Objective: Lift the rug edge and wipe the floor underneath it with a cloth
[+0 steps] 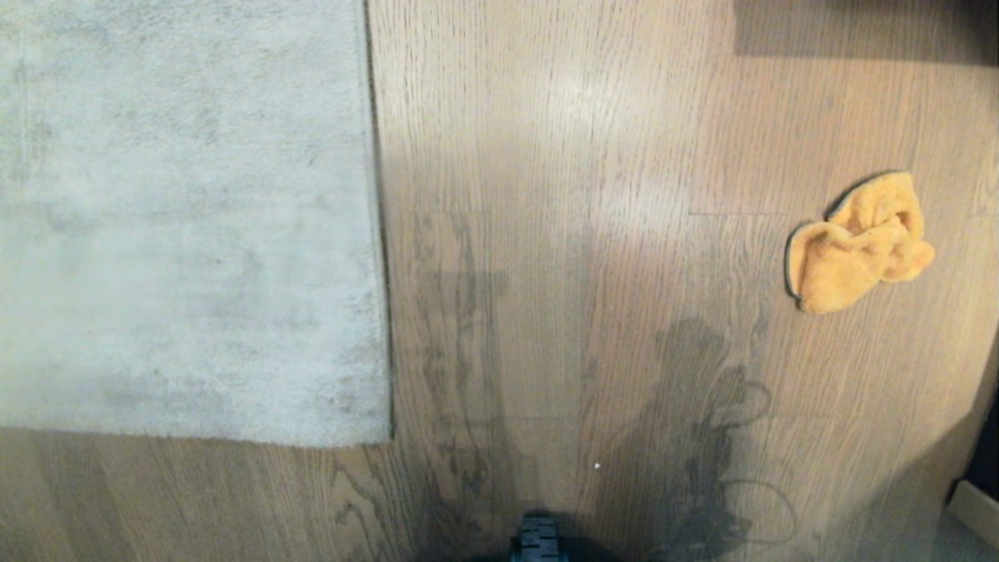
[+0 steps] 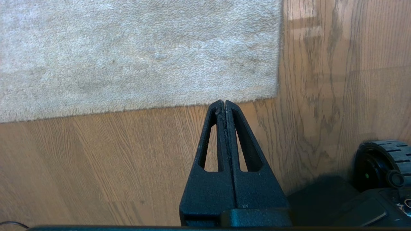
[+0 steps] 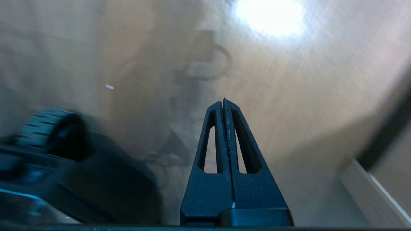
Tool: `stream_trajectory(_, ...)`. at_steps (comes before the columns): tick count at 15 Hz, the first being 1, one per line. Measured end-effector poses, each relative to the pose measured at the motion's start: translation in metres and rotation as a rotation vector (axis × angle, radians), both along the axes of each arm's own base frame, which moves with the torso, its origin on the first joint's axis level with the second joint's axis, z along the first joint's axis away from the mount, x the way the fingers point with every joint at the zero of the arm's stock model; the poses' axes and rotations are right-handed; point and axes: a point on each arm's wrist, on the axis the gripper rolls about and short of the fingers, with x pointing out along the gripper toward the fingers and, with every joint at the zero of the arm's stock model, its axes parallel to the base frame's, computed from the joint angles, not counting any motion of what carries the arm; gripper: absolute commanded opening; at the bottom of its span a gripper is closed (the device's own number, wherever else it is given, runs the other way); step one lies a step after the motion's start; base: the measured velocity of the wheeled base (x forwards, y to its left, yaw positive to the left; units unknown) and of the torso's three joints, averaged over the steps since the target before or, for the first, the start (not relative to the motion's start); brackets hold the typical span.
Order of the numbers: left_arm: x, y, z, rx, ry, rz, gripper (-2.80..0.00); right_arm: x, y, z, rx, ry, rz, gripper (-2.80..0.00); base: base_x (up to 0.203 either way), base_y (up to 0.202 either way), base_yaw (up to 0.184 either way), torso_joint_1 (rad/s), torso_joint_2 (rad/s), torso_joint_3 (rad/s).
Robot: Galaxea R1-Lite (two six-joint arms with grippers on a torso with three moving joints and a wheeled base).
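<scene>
While both jaws sit clenched and empty, right gripper [image 3: 224,102] should open wide over the crumpled cloth [image 1: 858,243], far right; left gripper [image 2: 223,102] near the rug edge [image 2: 179,104].

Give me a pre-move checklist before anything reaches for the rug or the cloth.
1. Rug edge lying flat on the floor: ok.
2. Cloth on bare floor, apart from the rug: ok.
3. Left claw shut and empty, near the rug corner: ok.
4. Right claw shut and empty, must open for the cloth: not ok.
5. Cloth visible to the right wrist camera: not ok.
6. Dirt under the rug: cannot tell.
</scene>
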Motion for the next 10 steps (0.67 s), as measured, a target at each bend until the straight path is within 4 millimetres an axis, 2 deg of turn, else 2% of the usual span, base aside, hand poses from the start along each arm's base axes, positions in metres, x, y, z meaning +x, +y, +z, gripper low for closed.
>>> stream_trajectory(10,0.0000,0.0000,-0.0001,0.000,0.000,0.000,-2.80,-0.0034,-0.0012,-0.0073,0.068,-0.042,-0.052,-2.80,0.000,0.000,0.000,0.000,0.00,0.000)
